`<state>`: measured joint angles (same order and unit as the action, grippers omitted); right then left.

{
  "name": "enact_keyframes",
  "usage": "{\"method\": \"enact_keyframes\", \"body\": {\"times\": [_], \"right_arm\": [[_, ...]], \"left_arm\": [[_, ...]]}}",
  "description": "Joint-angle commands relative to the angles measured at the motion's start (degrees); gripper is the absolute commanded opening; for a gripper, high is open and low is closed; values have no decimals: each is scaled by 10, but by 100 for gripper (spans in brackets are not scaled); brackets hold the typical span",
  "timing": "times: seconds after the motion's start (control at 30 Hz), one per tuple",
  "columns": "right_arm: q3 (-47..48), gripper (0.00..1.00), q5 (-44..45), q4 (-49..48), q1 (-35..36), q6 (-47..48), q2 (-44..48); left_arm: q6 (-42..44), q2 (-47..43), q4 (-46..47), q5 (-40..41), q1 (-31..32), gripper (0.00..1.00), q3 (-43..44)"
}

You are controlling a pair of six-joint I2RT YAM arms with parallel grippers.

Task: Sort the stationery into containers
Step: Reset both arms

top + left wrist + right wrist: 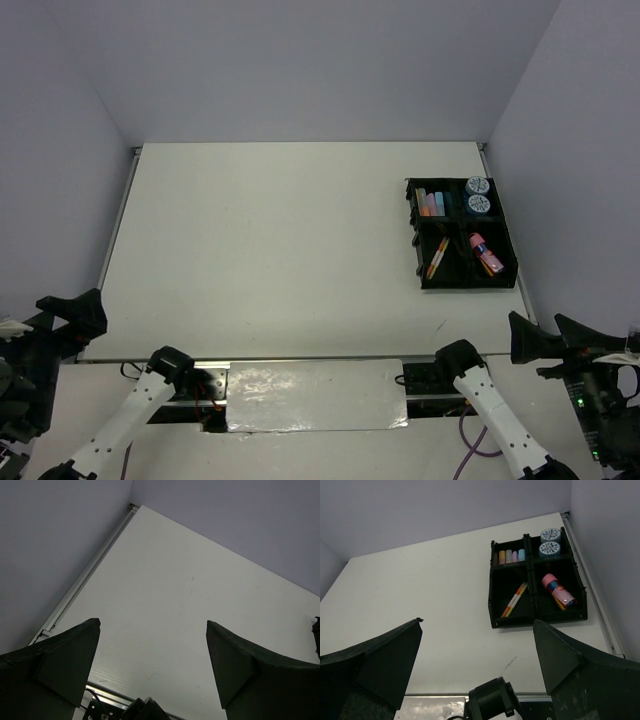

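The black organiser tray (468, 282) (540, 619) sits at the table's far right. Its back right cell holds two round blue-white tubs (478, 195) (550, 542). Short pastel markers (432, 203) (509, 556) stand in the back left cell. Thin orange and yellow pens (438, 257) (514, 600) lie in the front left cell, and a pink bottle (485, 253) (558, 591) lies in the front right. My left gripper (70, 302) (153, 622) hangs open off the near left corner, holding nothing. My right gripper (535, 322) (478, 621) is open near the right edge, short of the tray.
Pale walls close in the white table (280, 250) at the back and both sides. A metal rail (82, 582) runs along its left edge. A shiny plate (315, 395) lies between the two arm bases at the near edge.
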<state>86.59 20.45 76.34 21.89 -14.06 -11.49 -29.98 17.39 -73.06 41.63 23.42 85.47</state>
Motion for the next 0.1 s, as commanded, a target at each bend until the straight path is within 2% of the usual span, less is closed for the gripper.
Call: {"method": "enact_keyframes", "body": {"times": [0.0,0.07], "right_arm": [[6,100,5,0,3,-3,-13],[6,100,6,0,4,-6,-13]], "left_arm": [[17,6,34,-13,-2,99,-19],[17,5,41,-17,-2,99,-31]]}}
